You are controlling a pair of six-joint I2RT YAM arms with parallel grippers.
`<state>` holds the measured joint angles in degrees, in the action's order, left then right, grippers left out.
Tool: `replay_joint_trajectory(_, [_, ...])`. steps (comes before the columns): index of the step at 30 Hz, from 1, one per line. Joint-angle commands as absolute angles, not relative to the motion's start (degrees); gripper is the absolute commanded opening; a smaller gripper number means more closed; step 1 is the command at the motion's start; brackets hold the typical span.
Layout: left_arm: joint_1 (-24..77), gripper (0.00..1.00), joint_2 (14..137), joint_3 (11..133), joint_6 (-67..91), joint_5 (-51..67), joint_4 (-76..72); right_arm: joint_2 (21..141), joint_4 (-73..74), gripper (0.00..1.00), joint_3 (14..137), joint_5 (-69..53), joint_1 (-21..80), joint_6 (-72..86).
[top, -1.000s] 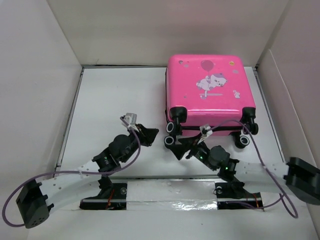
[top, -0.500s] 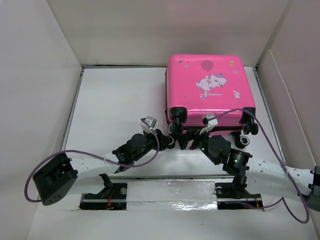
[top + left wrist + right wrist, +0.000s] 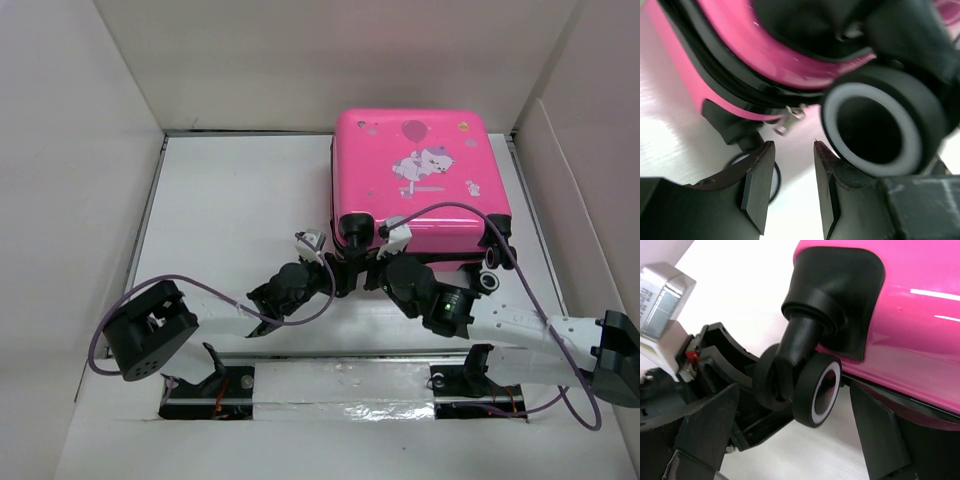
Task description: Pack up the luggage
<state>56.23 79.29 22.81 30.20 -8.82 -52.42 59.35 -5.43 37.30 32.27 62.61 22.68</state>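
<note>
Tight quarters at the luggage's (image 3: 420, 170) wheeled end: a black caster wheel (image 3: 812, 390) stands between the right gripper's (image 3: 795, 392) wide-spread fingers. The left gripper's (image 3: 792, 150) narrow gap is clear, with a grey-rimmed wheel (image 3: 880, 125) crowding its right finger and bare table (image 3: 230, 190) to its left.

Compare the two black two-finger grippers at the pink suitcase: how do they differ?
Left gripper: jaws narrowly parted, nothing between them, a silver zipper pull beyond the tips. Right gripper: jaws wide, straddling a black caster wheel. Both are open beside the glossy pink hard-shell suitcase.
</note>
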Motion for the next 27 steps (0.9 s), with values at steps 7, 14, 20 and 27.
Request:
replay_joint_trajectory(7, [56.5, 0.35, 81.6, 24.7, 29.1, -10.6, -63.5, 66.0, -5.4, 0.88, 44.1, 38.8, 60.9, 22.1])
replay_joint_trajectory(14, [56.5, 0.35, 83.1, 24.6, 28.7, -10.4, -67.2, 69.3, -3.7, 0.81, 46.1, 41.9, 59.8, 23.5])
replay_joint_trajectory(20, [56.5, 0.25, 84.5, 24.0, 27.9, -5.5, -71.1, 69.8, -4.3, 0.27, 46.2, 40.8, 57.9, 23.1])
replay_joint_trajectory(27, [58.3, 0.26, 84.5, 23.3, 27.2, -5.7, -71.5, 69.7, -6.2, 0.04, 45.9, 35.8, 56.1, 21.2])
